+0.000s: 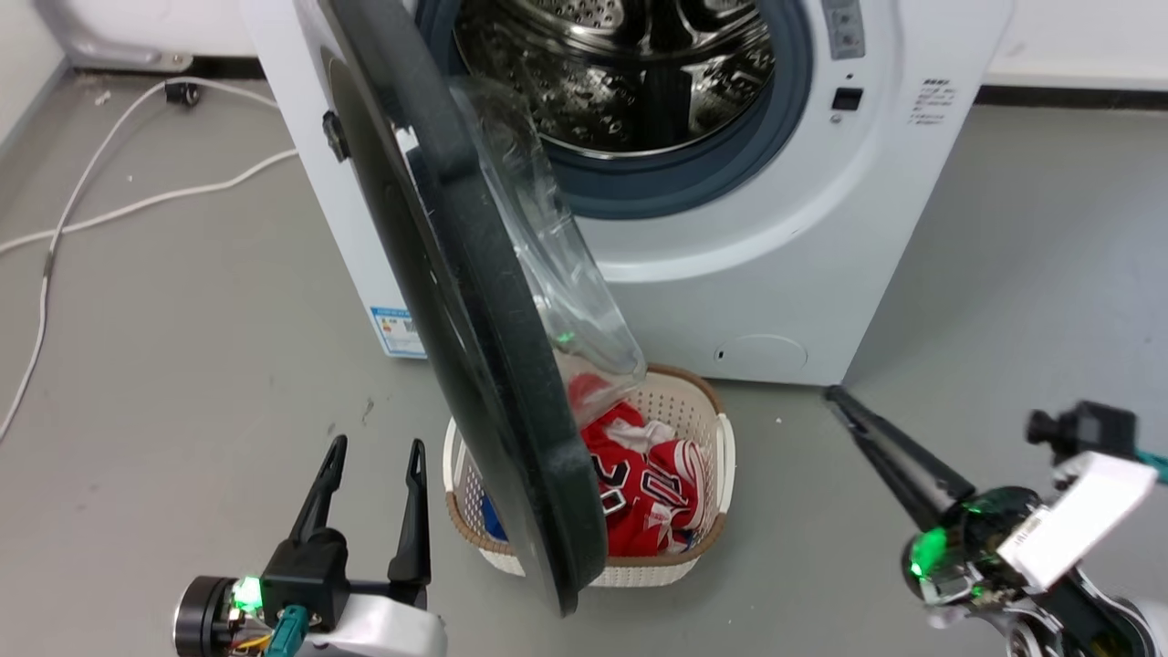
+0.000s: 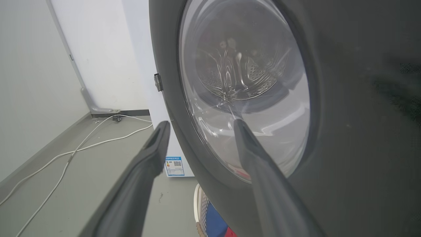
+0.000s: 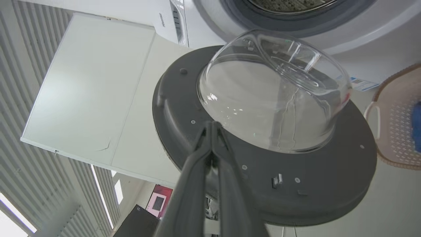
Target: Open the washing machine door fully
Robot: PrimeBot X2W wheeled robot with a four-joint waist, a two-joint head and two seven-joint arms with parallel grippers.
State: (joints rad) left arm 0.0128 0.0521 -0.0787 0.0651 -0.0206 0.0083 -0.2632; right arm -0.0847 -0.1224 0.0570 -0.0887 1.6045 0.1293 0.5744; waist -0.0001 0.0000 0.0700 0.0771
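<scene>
The washing machine door (image 1: 474, 301) stands swung out from the white machine (image 1: 776, 274), edge-on to me, its glass bowl (image 1: 566, 274) facing right. My left gripper (image 1: 376, 456) is open and empty, low on the left of the door's outer face (image 2: 345, 98). In the left wrist view the left gripper (image 2: 200, 125) points at that face and its window. My right gripper (image 1: 835, 397) is shut on nothing, well to the right of the door. In the right wrist view the right gripper (image 3: 212, 126) points at the door's inner side (image 3: 312, 184) and the bowl (image 3: 273, 92).
A white laundry basket (image 1: 721, 438) holding red clothes (image 1: 648, 493) sits on the floor under the door's lower edge. The steel drum mouth (image 1: 639, 73) is exposed. White cables (image 1: 91, 210) lie on the grey floor at left, near a wall.
</scene>
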